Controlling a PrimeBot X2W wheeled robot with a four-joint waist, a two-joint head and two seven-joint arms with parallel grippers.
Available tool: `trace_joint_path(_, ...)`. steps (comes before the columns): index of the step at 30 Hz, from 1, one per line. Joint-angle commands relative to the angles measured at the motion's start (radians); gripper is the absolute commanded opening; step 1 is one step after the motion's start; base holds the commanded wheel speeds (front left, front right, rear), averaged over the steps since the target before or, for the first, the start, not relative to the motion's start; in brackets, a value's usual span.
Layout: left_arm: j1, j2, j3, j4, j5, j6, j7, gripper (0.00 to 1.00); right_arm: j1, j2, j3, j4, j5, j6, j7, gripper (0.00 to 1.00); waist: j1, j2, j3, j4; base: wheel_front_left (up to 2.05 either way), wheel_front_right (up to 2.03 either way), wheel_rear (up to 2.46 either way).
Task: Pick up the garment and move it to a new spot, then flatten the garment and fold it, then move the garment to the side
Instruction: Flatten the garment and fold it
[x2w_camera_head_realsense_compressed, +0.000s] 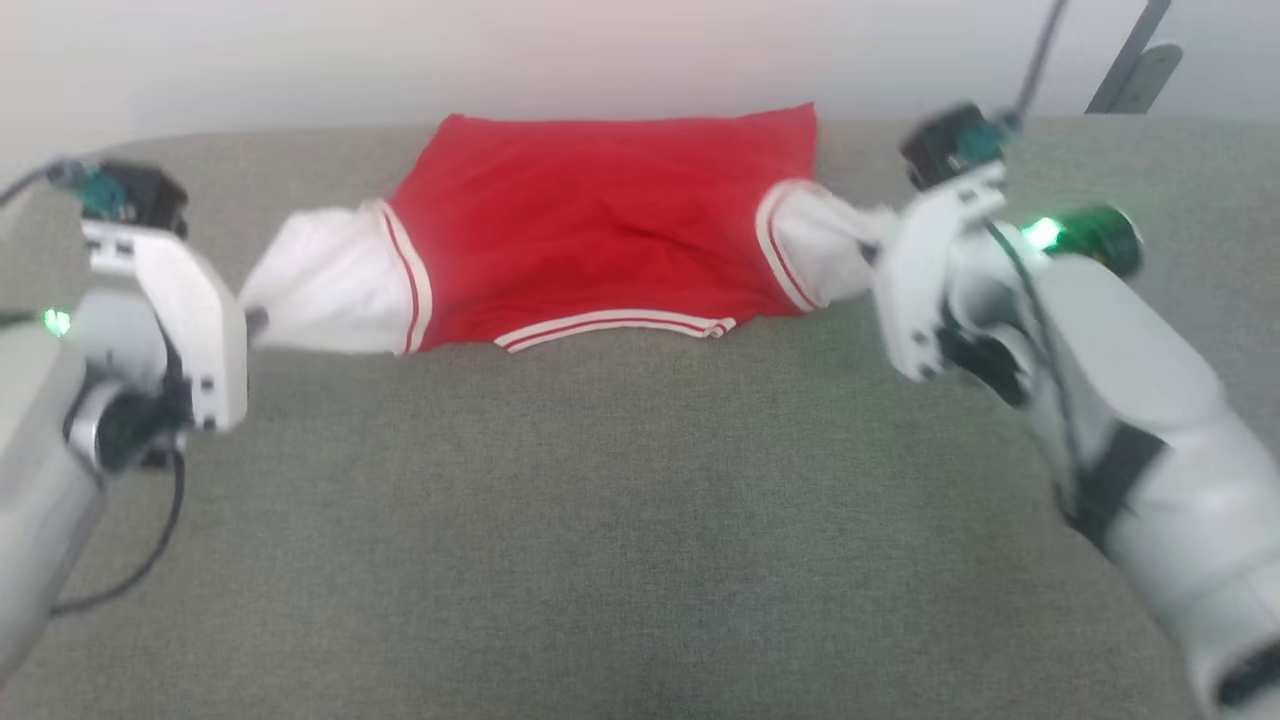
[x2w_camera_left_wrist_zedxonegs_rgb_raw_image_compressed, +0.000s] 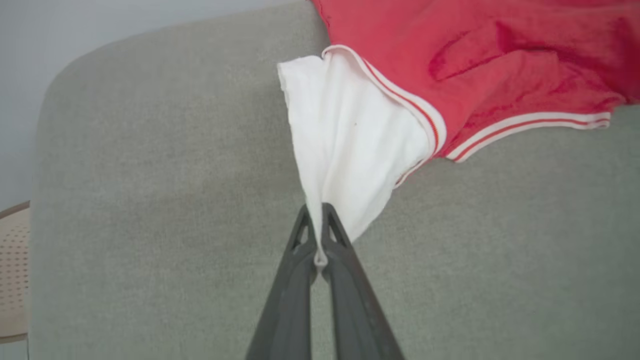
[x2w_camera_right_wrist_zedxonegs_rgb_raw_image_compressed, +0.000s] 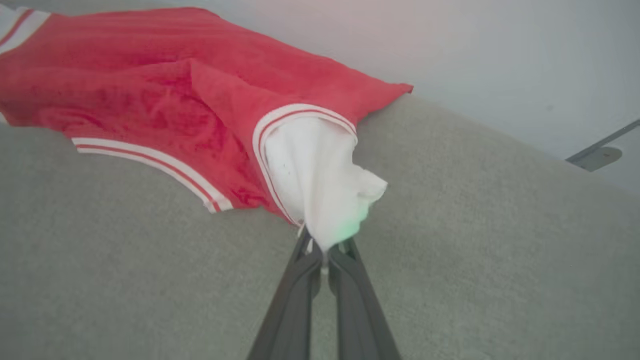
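Note:
The garment (x2w_camera_head_realsense_compressed: 590, 230), a red top with white sleeves and red-and-white striped trim, lies spread across the far part of a grey-green cushion. My left gripper (x2w_camera_head_realsense_compressed: 255, 322) is shut on the tip of its left white sleeve (x2w_camera_left_wrist_zedxonegs_rgb_raw_image_compressed: 350, 145); the left wrist view has that cloth pinched between the dark fingers (x2w_camera_left_wrist_zedxonegs_rgb_raw_image_compressed: 345, 260). My right gripper (x2w_camera_head_realsense_compressed: 872, 250) is shut on the end of the right white sleeve (x2w_camera_right_wrist_zedxonegs_rgb_raw_image_compressed: 320, 175), which bunches just above the fingers (x2w_camera_right_wrist_zedxonegs_rgb_raw_image_compressed: 295, 280). Both sleeves are pulled outward, and the red body (x2w_camera_right_wrist_zedxonegs_rgb_raw_image_compressed: 150, 95) is wrinkled in the middle.
The grey-green cushion (x2w_camera_head_realsense_compressed: 620, 520) stretches wide in front of the garment. A pale wall rises right behind it. A grey metal bracket (x2w_camera_head_realsense_compressed: 1135, 70) stands at the back right. The edge of a beige perforated chair (x2w_camera_left_wrist_zedxonegs_rgb_raw_image_compressed: 12, 270) shows beyond the cushion's left end.

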Motion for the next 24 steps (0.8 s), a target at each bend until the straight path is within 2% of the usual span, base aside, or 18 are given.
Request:
trace_joint_path(1, 0.081, 0.049, 0.009, -0.094, -0.033, 0.041, 0.025, 0.00, 0.067, -0.081, 0.055, -0.116, 0.086, 0.000, 0.065, 0.00, -0.0001, 0.0000, -0.014, -0.005, 0.00, 0.00, 0.00)
trace_joint_path(4, 0.183, 0.128, 0.017, -0.265, -0.065, 0.114, 0.059, 0.00, 0.160, -0.211, 0.128, -0.298, 0.196, 0.000, 0.158, 0.00, -0.0001, 0.0000, -0.019, -0.007, 0.00, 0.00, 0.00)
trace_joint_path(7, 0.280, 0.201, 0.036, -0.429, -0.087, 0.195, 0.066, 0.00, 0.238, -0.322, 0.139, -0.446, 0.275, 0.000, 0.214, 0.00, -0.0001, 0.0000, -0.020, -0.006, 0.00, 0.00, 0.00)
trace_joint_path(11, 0.395, 0.274, 0.056, -0.609, -0.135, 0.290, 0.067, 0.00, 0.342, -0.409, 0.127, -0.580, 0.336, 0.000, 0.283, 0.00, -0.0001, 0.0000, -0.017, -0.004, 0.00, 0.00, 0.00)
trace_joint_path(12, 0.424, 0.292, 0.056, -0.646, -0.142, 0.309, 0.066, 0.00, 0.366, -0.427, 0.120, -0.608, 0.347, 0.000, 0.299, 0.00, -0.0001, 0.0000, -0.016, -0.003, 0.00, 0.00, 0.00)
trace_joint_path(13, 0.424, 0.292, 0.056, -0.646, -0.142, 0.309, 0.066, 0.00, 0.366, -0.427, 0.120, -0.608, 0.347, 0.000, 0.299, 0.00, -0.0001, 0.0000, -0.016, -0.003, 0.00, 0.00, 0.00)
trace_joint_path(24, 0.657, 0.434, 0.082, -0.920, -0.234, 0.486, 0.059, 0.00, 0.605, -0.555, 0.048, -0.880, 0.426, 0.000, 0.533, 0.00, -0.0001, 0.0000, -0.016, 0.003, 0.00, 0.00, 0.00)
